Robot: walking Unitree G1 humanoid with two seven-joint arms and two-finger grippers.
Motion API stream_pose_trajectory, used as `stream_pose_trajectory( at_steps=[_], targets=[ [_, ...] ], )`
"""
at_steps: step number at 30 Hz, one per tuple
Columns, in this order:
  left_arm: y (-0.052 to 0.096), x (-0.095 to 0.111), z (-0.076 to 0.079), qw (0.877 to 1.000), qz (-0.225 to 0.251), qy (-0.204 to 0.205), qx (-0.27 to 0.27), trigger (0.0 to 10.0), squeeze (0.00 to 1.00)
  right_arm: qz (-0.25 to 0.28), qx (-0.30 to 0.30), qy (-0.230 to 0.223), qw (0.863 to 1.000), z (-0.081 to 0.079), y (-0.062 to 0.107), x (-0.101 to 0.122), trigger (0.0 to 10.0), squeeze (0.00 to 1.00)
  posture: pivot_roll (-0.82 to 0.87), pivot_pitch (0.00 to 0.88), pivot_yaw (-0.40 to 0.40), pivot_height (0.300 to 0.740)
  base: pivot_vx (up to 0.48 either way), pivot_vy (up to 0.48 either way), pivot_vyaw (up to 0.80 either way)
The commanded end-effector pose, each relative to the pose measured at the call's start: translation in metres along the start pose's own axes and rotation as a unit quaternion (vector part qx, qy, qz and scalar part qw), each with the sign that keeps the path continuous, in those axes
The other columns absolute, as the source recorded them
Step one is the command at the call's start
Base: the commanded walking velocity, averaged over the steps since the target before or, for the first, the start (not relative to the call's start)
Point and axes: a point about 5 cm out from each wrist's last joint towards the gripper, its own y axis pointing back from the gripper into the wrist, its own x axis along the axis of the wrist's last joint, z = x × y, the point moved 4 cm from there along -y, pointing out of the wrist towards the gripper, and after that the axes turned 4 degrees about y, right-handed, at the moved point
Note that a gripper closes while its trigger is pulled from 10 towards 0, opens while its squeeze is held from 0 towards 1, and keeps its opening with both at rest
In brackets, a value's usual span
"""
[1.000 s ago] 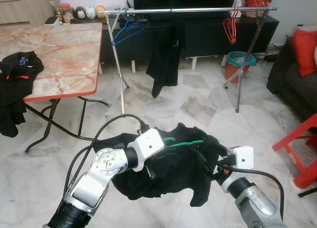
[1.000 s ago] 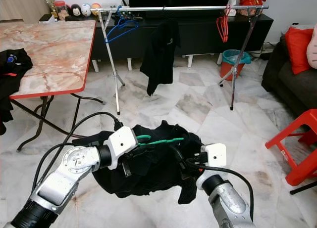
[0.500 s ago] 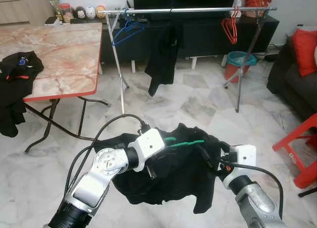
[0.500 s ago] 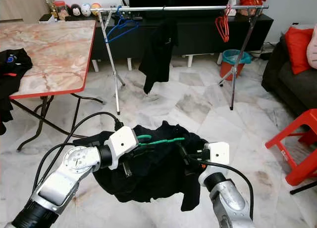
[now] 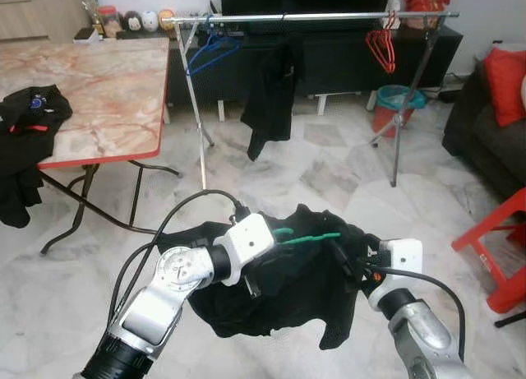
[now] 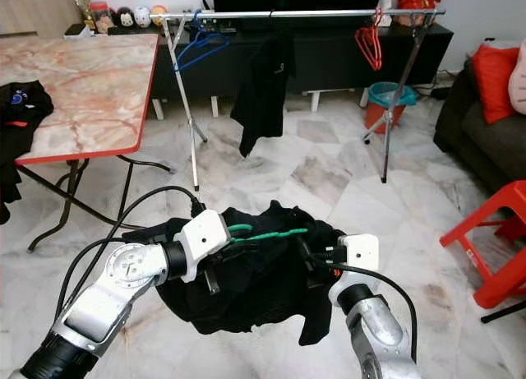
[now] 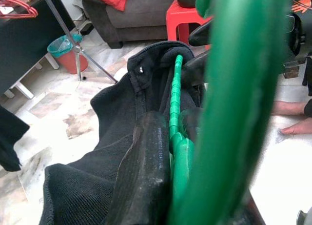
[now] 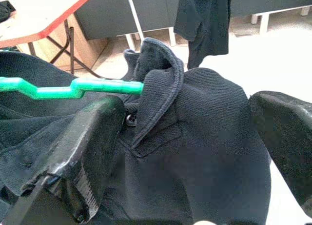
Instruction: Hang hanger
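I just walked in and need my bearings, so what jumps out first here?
The black collared shirt on a green plastic hanger, held low between the left gripper and right gripper. Beyond stands a silver clothes rail with another black garment hanging.

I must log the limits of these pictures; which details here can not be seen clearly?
- Green hanger: its far end is hidden inside the black polo shirt, eye views.
- Left end effector: its grip is blurred by the very close hanger, left wrist view.
- Right end effector: the shirt hides what its fingers touch.
- Small figurines: too small to identify.
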Motion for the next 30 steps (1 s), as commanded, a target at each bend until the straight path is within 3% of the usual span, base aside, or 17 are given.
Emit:
stream_pose_trajectory(
  at_steps=[1,16,28,29,30],
  targets=[
    [0.001,0.011,-0.004,1.0,0.022,-0.011,0.007,10.0,0.0,0.004,-0.009,0.004,1.0,0.003,-0.002,0.001,10.0,0.0,0.07,0.0,-0.007,0.74,0.0,0.0,0.0],
    [-0.001,0.014,0.001,1.0,0.03,-0.009,0.002,10.0,0.0,0.012,-0.022,0.002,1.0,0.005,-0.013,0.0,10.0,0.0,0.07,0.0,-0.012,0.74,0.0,0.0,0.0],
    [-0.001,0.013,0.0,0.999,0.032,-0.008,0.005,10.0,0.0,0.039,-0.011,-0.016,0.999,-0.002,-0.019,0.005,10.0,0.0,0.08,0.0,-0.015,0.74,0.0,0.0,0.0],
    [-0.001,0.013,0.0,0.999,0.031,-0.007,0.006,10.0,0.0,0.033,-0.015,-0.013,0.999,-0.001,-0.018,0.002,6.1,0.0,0.08,0.0,-0.015,0.74,0.0,0.0,0.0],
    [-0.001,0.013,0.0,0.999,0.03,-0.007,0.006,10.0,0.0,0.032,-0.014,-0.011,0.999,-0.001,-0.018,0.001,0.0,0.0,0.08,0.0,-0.016,0.74,0.0,0.0,0.0]
  ],
)
